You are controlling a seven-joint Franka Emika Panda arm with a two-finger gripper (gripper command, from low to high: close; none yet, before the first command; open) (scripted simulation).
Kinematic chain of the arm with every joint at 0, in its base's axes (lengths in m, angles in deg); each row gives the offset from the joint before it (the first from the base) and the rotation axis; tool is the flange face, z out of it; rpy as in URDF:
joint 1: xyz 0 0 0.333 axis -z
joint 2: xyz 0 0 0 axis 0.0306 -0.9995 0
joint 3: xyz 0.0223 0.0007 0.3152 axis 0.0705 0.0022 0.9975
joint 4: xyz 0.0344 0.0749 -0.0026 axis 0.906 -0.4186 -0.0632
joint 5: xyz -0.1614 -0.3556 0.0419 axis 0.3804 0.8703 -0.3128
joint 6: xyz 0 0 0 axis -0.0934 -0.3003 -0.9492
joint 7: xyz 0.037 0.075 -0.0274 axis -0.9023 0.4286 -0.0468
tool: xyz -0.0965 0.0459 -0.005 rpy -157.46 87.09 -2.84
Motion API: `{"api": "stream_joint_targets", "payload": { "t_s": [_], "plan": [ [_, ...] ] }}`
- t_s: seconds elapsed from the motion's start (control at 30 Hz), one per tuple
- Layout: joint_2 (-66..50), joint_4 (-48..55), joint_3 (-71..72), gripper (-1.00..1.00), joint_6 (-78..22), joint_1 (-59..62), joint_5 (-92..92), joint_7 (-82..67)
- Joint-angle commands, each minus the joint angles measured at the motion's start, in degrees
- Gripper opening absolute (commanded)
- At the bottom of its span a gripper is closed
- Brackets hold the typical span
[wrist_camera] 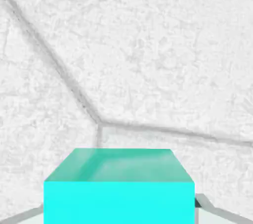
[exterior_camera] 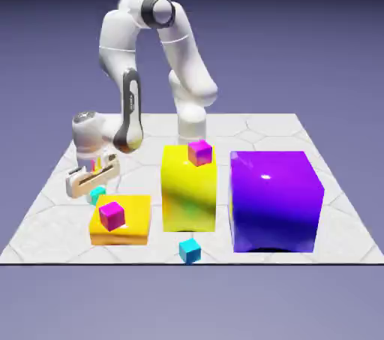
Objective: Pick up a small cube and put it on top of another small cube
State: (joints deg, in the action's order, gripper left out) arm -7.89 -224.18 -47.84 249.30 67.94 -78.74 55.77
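exterior view: gripper low at the table on the view's left, clamped on a small cyan cube just behind the flat yellow block. second cyan cube at the near edge. magenta cubes sat on both yellow blocks; purple block at right.

hand view: cyan cube large between the fingertips, over white tabletop.

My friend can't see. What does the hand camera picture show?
A cyan cube fills the bottom middle of the picture, large and close, held in the shut gripper. Behind it lies the white tiled table, crossed by thin grey seams.
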Motion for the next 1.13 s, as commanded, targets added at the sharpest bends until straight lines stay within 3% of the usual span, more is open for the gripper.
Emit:
{"api": "stream_joint_targets", "payload": {
  "t_s": [0.0, 0.73, 0.8, 0.97, 1.0, 1.1],
  "plan": [
    [2.1, -0.4, 1.4, -1.0, -1.7, 1.2, -1.2, -0.9],
    [47.8, 5.9, 6.4, -1.0, -51.9, -42.2, -20.3, -12.3],
    [48.6, 6.0, 6.4, -1.0, -52.9, -43.1, -20.7, -12.5],
    [44.9, -1.8, 9.0, -1.0, -41.4, -43.6, -22.4, -12.7],
    [44.9, -1.8, 9.0, 1.0, -41.4, -43.6, -22.4, -12.7],
    [46.5, 1.6, 7.9, 1.0, -46.4, -43.4, -21.6, -12.6]
  ]
}}
